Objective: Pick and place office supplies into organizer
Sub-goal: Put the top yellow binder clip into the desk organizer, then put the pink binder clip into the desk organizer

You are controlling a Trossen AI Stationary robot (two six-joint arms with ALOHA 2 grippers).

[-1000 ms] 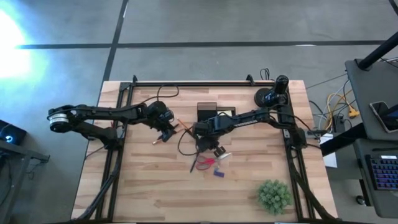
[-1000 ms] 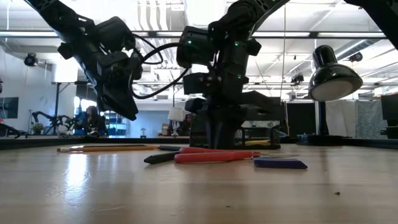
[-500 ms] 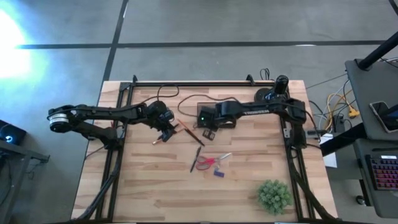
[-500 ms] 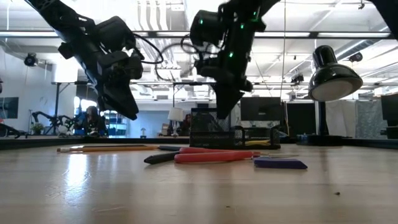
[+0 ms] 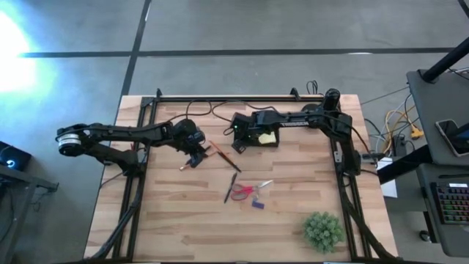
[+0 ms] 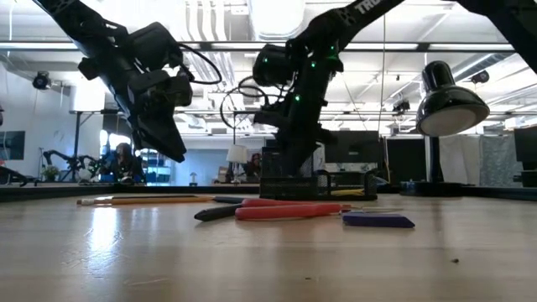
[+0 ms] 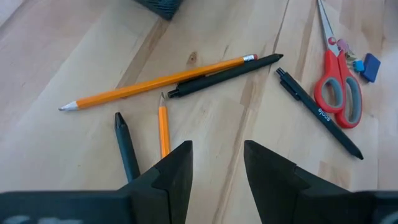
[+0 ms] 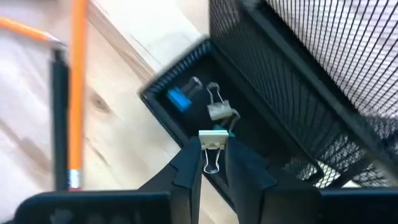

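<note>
Binder clip (image 8: 212, 149) clamped in right jaws above organizer (image 8: 298, 112) tray, left jaws apart.

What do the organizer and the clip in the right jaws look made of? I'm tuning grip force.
Organizer: likely black metal mesh, with see-through woven walls. Binder clip, pinched by the right gripper: apparently a pale, possibly painted body with a shiny bent wire handle, probably steel.

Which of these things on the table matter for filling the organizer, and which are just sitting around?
Job:
organizer
binder clip, held by right gripper over a compartment
yellow sticky pad, in the organizer
scissors
long pencil
black pens
blue piece
left gripper, open, above the pencils

Lying about:
green plant
desk lamp
</note>
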